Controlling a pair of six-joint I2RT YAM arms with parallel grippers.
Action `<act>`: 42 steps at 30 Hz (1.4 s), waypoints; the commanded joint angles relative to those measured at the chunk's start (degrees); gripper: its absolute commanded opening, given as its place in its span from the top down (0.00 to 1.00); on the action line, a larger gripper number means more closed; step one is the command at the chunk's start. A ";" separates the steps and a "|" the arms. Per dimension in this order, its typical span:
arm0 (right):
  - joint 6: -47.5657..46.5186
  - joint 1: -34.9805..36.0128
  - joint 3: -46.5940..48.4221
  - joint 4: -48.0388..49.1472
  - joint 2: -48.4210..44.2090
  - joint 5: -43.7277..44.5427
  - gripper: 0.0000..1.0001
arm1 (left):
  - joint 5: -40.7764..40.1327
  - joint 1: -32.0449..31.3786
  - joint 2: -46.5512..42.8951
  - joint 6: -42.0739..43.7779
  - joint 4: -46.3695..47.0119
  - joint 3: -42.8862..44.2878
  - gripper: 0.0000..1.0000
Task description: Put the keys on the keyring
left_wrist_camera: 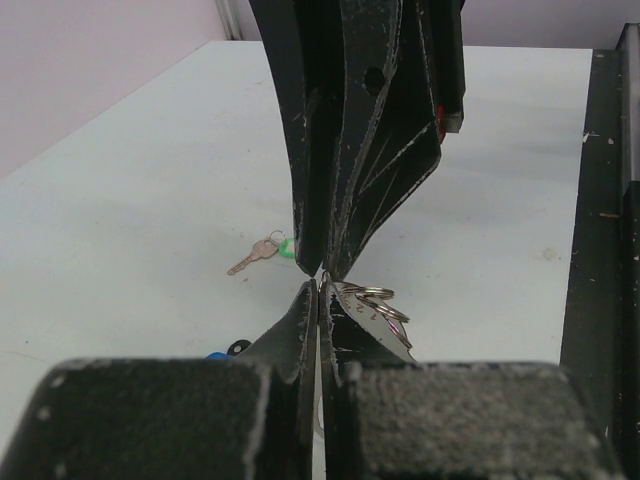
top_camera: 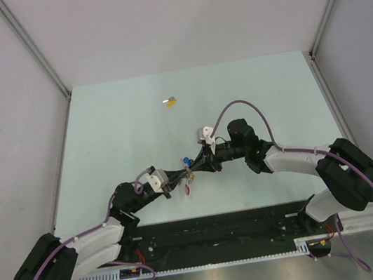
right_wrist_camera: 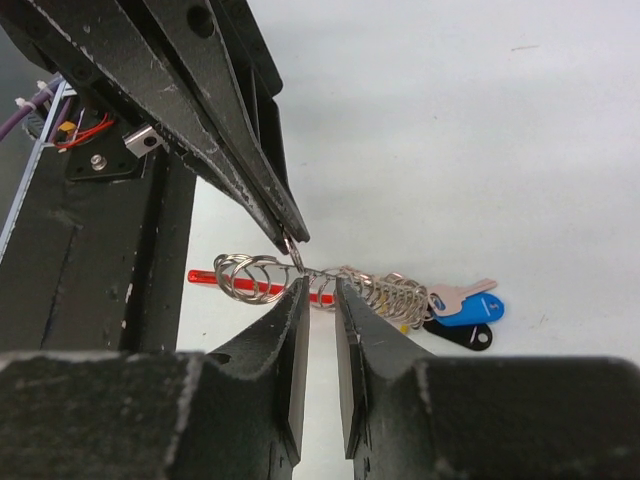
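The left gripper (left_wrist_camera: 320, 292) reaches in from the left with its fingers pressed fully together, their tips pinching one wire ring of the keyring (right_wrist_camera: 380, 290). Just beyond those tips in the left wrist view, a green-headed key (left_wrist_camera: 257, 254) lies flat on the pale table (top_camera: 115, 137), apart from the bunch. The keyring hangs between the two grippers near the front middle of the table, as a string of silver wire loops stretched sideways. A red band (right_wrist_camera: 208, 275) lies under its left end, and a blue key (right_wrist_camera: 468, 308) and a black tag (right_wrist_camera: 462, 336) hang at its right end. Well behind it, toward the far side of the table, a yellow-headed key (top_camera: 170, 101) lies alone. The right gripper (right_wrist_camera: 320, 288) comes in from the right with its fingers narrow, a slim gap between them. The wire loops cross right at the fingertips, but I cannot tell whether they are actually clamped.
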 commanded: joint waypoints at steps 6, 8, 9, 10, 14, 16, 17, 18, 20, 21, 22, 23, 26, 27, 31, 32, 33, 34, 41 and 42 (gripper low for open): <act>0.02 0.60 -0.49 1.19 -1.19 -1.18 0.78 | -0.20 0.29 -0.31 -0.42 2.12 -2.19 1.00; 0.54 0.69 -0.57 2.33 -1.19 -1.44 0.78 | -0.20 0.29 -0.31 -0.42 2.12 -2.10 1.00; 0.63 0.87 -0.57 2.77 -1.19 -1.70 0.78 | -0.03 0.29 -0.31 -0.59 2.03 -2.10 1.00; 1.16 0.78 -0.57 3.73 -0.93 -1.79 0.78 | 0.06 0.29 -0.22 -0.51 2.12 -2.10 1.00; 1.95 0.69 -0.48 5.41 -0.32 -2.58 0.78 | 0.06 0.29 -0.22 -0.68 2.21 -2.11 1.00; 2.21 0.87 -0.48 5.85 -0.23 -3.02 0.79 | 0.06 0.29 -0.22 -0.59 2.29 -2.10 1.00; 2.13 1.04 -0.48 5.76 -0.31 -3.20 0.79 | -0.03 0.29 -0.13 -0.59 2.38 -2.10 1.00; 2.13 0.96 -0.40 5.76 -0.31 -3.20 0.79 | 0.06 0.29 0.04 -0.68 2.47 -2.10 0.99; 2.04 0.96 -0.40 5.59 -0.05 -3.37 0.80 | 0.06 0.29 0.13 -0.77 2.73 -2.10 1.00; 2.04 1.13 -0.40 5.59 0.04 -3.46 0.81 | 0.06 0.29 0.31 -0.94 3.17 -2.19 0.99; 2.04 1.04 -0.31 5.59 0.21 -3.55 0.81 | 0.06 0.29 0.39 -1.03 3.35 -2.28 1.00; 2.04 1.13 -0.31 5.67 0.30 -3.72 0.81 | 0.06 0.29 0.48 -1.21 3.44 -2.28 0.99; 2.04 1.31 -0.22 5.85 0.83 -3.73 0.83 | 0.06 0.29 0.48 -1.30 4.05 -2.37 1.00; 2.04 1.22 -0.22 5.85 1.00 -3.81 0.83 | -0.03 0.29 0.48 -1.38 4.14 -2.37 0.99; 1.86 1.31 -0.22 5.59 1.70 -3.73 0.85 | 0.06 0.29 0.57 -1.56 4.67 -2.46 1.00; 1.78 1.31 -0.22 5.67 1.71 -3.73 0.85 | 0.06 0.29 0.66 -1.65 4.75 -2.46 1.00; 1.78 1.31 -0.13 5.68 1.88 -3.64 0.86 | 0.06 0.29 0.75 -1.65 4.84 -2.54 1.00; 1.78 1.31 -0.22 5.76 2.06 -3.64 0.87 | 0.06 0.29 0.75 -1.73 5.02 -2.54 1.00; 1.69 1.31 -0.13 6.12 1.71 -3.37 1.00 | 0.15 0.29 0.75 -1.82 5.20 -2.54 1.00; 1.60 1.31 0.04 5.77 1.36 -3.29 1.00 | 0.24 0.29 0.66 -1.82 5.19 -2.54 1.00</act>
